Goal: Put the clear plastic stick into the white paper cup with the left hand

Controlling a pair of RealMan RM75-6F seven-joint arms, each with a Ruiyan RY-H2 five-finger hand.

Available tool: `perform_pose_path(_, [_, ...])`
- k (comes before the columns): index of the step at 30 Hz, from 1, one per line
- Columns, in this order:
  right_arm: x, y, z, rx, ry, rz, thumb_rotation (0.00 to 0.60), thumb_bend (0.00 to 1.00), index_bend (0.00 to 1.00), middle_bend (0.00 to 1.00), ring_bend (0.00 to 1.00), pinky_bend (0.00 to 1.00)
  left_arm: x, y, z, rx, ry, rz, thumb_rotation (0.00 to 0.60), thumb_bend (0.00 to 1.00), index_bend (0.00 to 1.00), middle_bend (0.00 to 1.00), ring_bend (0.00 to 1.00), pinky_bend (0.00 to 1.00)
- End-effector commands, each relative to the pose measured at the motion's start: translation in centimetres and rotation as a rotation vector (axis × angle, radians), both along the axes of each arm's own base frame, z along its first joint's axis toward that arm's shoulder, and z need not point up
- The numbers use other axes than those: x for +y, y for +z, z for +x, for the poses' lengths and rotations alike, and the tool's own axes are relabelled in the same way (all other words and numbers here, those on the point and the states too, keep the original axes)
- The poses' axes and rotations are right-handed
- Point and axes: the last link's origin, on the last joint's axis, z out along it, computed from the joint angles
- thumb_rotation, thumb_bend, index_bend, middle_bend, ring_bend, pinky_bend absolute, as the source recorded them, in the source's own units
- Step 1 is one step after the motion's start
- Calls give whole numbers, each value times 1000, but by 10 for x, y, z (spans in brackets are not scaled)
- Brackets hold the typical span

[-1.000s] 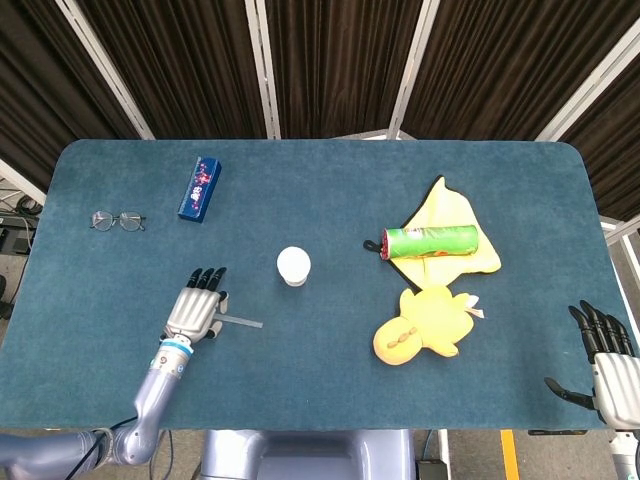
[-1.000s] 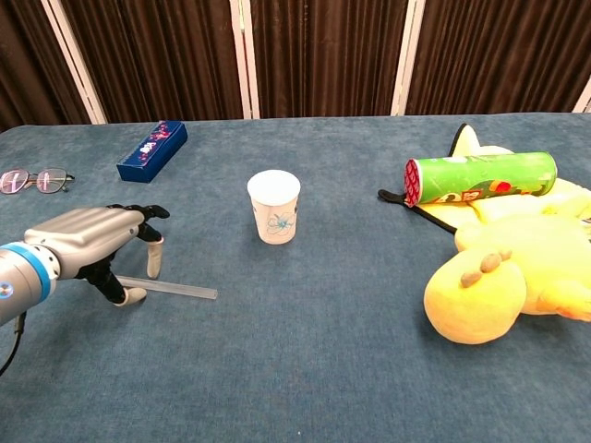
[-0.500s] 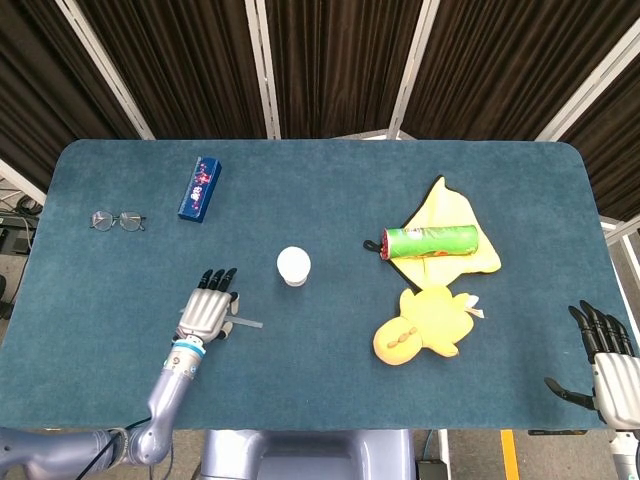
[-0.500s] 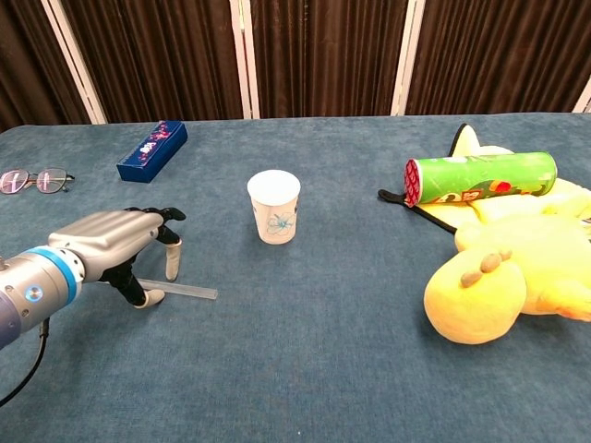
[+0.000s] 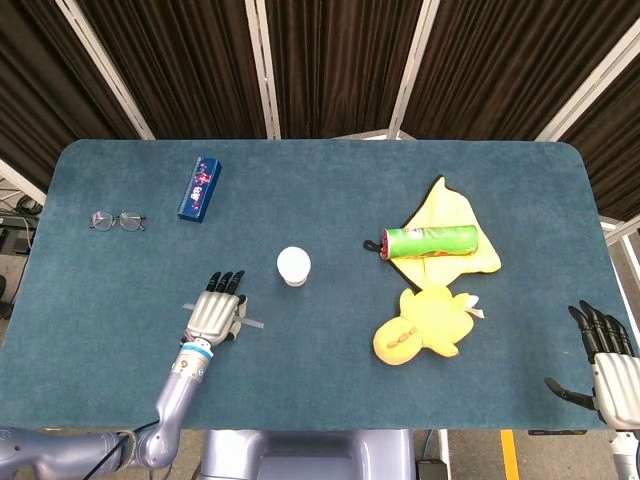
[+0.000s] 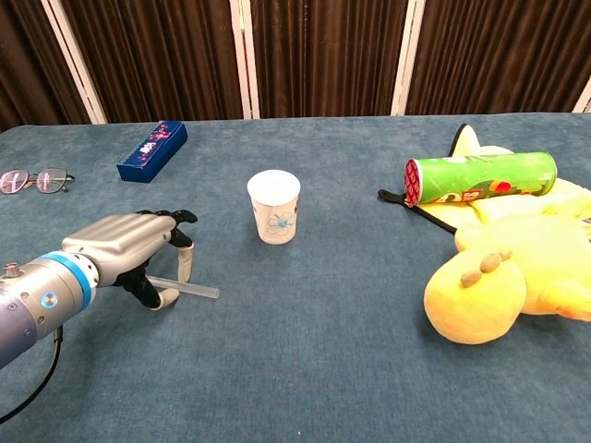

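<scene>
Your left hand [image 6: 125, 258], brushed-metal back with dark fingers, sits palm-down over the clear plastic stick [image 6: 189, 290]. Fingers curl down around the stick's near end, thumb tip on the cloth on one side, a finger on the other. Can't tell whether it is truly clamped or only straddled; the stick lies flat on the table [image 6: 305, 369]. From the head view the stick [image 5: 254, 323] pokes out either side of your left hand [image 5: 216, 317], thin, straight, see-through.

The white paper cup [image 6: 274, 206] stands upright, mouth open, faint blue print on its side, beyond and to the right of the hand, apart from it. Table cover is teal, felt-like nap.

Your right hand [image 5: 605, 362] hangs off the table's near right edge, fingers spread, holding nothing.

Other stuff: a blue rectangular box [image 6: 151, 150] and wire-rim glasses [image 6: 35, 179] far left; a green cylindrical tube [image 6: 480, 178] lying on a yellow cloth [image 5: 450, 225]; a soft yellow plush toy [image 6: 517, 277] just in front.

Versus one second ago: your left hand has slid right along the stick, toward the cup, so less stick shows past the fingers in the chest view. The stick sits about where it was. Cup, right hand and the rest are unchanged.
</scene>
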Motion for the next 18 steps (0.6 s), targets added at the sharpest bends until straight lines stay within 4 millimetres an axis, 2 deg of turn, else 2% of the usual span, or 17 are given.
perform_pose_path(1, [0,0,0,0,0,0,600,75,0,0,0,0,0,1,0,-2,-2,4,600,410,540,0,0,0])
perform_pose_path(9, [0,0,0,0,-1,0,600,76,0,0,0,0,2,10,4,-35,0,22,600,409,541,0,0,0])
perform_pose_path(18, [0,0,0,-2,-1,2,600,75,0,0,0,0,6,34,36,-211,-19,64,600,410,541,0,0,0])
